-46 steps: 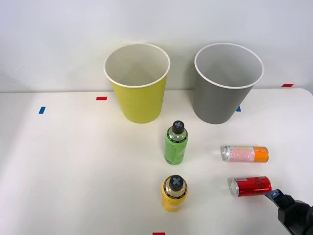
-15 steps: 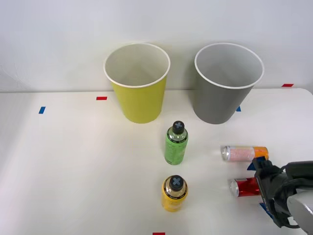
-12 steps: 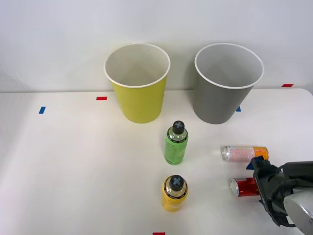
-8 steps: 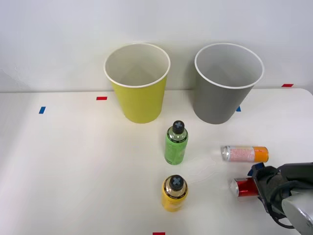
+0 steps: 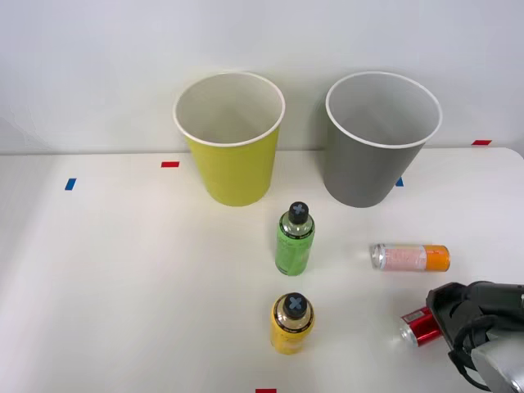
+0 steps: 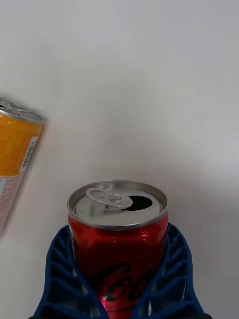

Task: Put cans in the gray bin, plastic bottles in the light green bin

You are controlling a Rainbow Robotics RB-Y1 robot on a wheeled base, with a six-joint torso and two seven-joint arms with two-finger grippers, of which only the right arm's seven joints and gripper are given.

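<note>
My right gripper [image 5: 438,318] is at the table's near right, shut on the shiny red can [image 5: 417,327]. In the right wrist view the blue fingers [image 6: 59,269] clasp both sides of the red can [image 6: 117,209], and its opened silver end points away from the wrist. The pink can with the orange end [image 5: 409,257] lies on its side just beyond, also seen as the pink can [image 6: 12,149]. A green bottle [image 5: 295,240] and a yellow bottle [image 5: 292,322] stand upright mid-table. The light green bin [image 5: 232,139] and the gray bin [image 5: 381,139] stand at the back.
Small red and blue tape marks dot the white table [image 5: 123,270]. A pale wall rises directly behind the bins. The table's right edge runs close to the gripper.
The gripper came in from the near right, reached over the red can and shut on it. The can has since shifted right and toward the front edge, now angled.
</note>
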